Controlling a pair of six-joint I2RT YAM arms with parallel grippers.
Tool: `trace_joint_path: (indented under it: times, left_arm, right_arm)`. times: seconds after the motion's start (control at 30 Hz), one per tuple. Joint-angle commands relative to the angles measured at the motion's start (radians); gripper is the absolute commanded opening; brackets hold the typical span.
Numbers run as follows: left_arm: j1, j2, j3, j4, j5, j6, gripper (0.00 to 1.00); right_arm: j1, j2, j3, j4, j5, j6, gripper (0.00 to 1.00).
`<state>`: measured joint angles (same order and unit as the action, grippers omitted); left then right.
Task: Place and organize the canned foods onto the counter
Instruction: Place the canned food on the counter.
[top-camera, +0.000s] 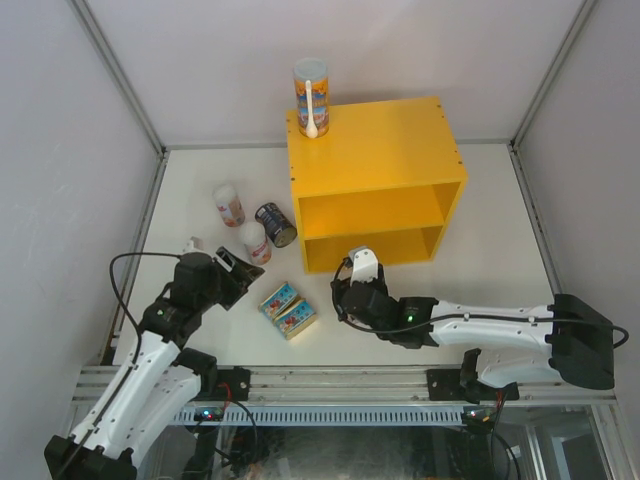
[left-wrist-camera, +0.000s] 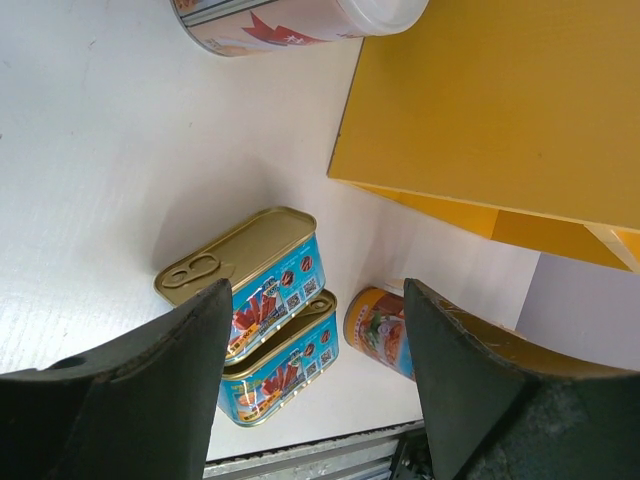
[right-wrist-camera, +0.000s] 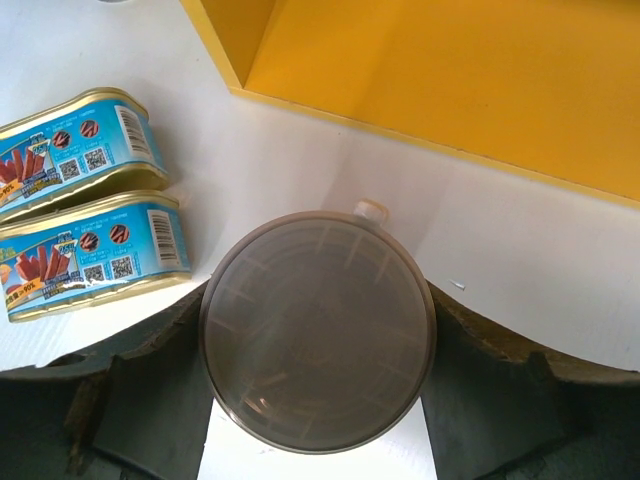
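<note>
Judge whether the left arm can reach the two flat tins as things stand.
Probably yes. The left gripper is open and empty, and the tins lie side by side on the table just ahead of it, with nothing between.

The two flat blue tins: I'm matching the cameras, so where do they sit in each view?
Top external: blue tins lie low, just left of centre.
Left wrist: bottom centre, side by side.
Right wrist: left edge, side by side.
Shared landmark: the yellow box, in all three views.
</note>
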<state>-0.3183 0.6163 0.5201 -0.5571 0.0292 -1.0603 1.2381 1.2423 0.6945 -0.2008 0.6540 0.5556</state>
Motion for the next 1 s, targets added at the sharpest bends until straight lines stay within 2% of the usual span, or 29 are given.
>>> trace_joint_path:
  times: [0.0, 0.23, 0.63, 0.97]
  left_arm:
    - [0.001, -0.021, 0.058, 0.007, -0.017, 0.027, 0.73]
    - [0.001, -0.038, 0.043, 0.011, -0.020, 0.011, 0.72]
    - [0.001, -0.047, 0.037, 0.010, -0.026, 0.005, 0.72]
    - [0.001, -0.034, 0.047, 0.019, -0.029, -0.006, 0.71]
  right_arm:
    - [0.026, -0.059, 0.003, 0.049, 0.005, 0.000, 0.23]
    - [0.066, -0.110, 0.096, -0.028, 0.035, -0.063, 0.14]
    - [0.122, -0.157, 0.332, -0.163, 0.069, -0.155, 0.12]
    - [0.185, -0.153, 0.627, -0.273, 0.112, -0.272, 0.12]
